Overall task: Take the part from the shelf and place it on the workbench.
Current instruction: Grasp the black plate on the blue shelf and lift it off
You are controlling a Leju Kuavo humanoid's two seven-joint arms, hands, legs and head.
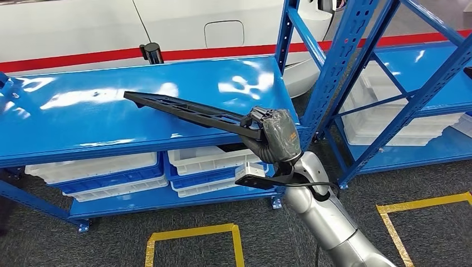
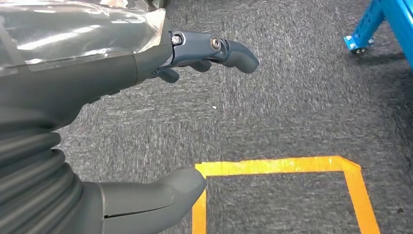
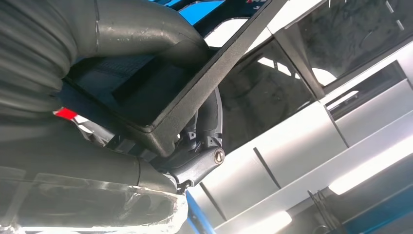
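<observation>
A long flat black plastic part [image 1: 183,110] stretches over the top blue shelf [image 1: 83,119], its far end pointing left. My right hand [image 1: 274,135] grips its near end at the shelf's front right corner. Up close in the right wrist view, the thumb [image 3: 146,34] lies under the part [image 3: 204,83] and the fingers [image 3: 202,158] curl over it. My left hand [image 2: 146,97] hangs over the grey carpet with thumb and fingers apart and nothing in it.
White bins [image 1: 206,158] fill the lower shelf. A second blue rack [image 1: 412,94] with white trays stands to the right. A white vehicle body lies behind a red barrier belt. Yellow tape squares [image 1: 195,233] mark the carpet.
</observation>
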